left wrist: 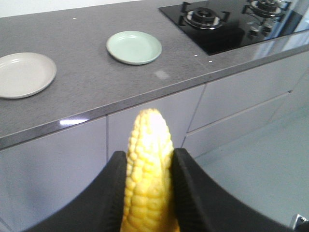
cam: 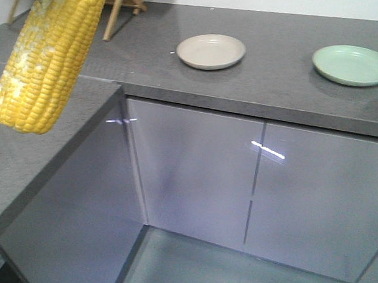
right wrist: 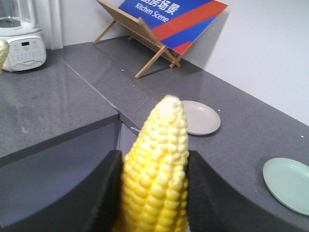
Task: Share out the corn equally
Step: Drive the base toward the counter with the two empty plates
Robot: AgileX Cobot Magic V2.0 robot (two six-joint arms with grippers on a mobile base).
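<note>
In the left wrist view my left gripper (left wrist: 148, 154) is shut on a yellow corn cob (left wrist: 147, 135). Its tip points up and away, over the cabinet fronts below the counter edge. My right gripper (right wrist: 154, 153) is likewise shut on a second corn cob (right wrist: 161, 130), held above the counter corner. The front view shows one cob (cam: 46, 60) hanging large at the top left, and what holds it is out of frame. A beige plate (cam: 210, 51) and a pale green plate (cam: 352, 64) sit bare on the grey counter (cam: 276, 91). They also show as the beige plate (left wrist: 21, 75), the green plate (left wrist: 134, 47), the beige plate (right wrist: 200, 117) and the green plate (right wrist: 289, 183).
A black gas hob (left wrist: 227, 21) lies right of the green plate. A wooden stand with a blue and red sign (right wrist: 159, 24) is at the back of the counter, and a white blender (right wrist: 21, 41) is on the left wing. Glossy cabinet doors (cam: 256, 189) stand below.
</note>
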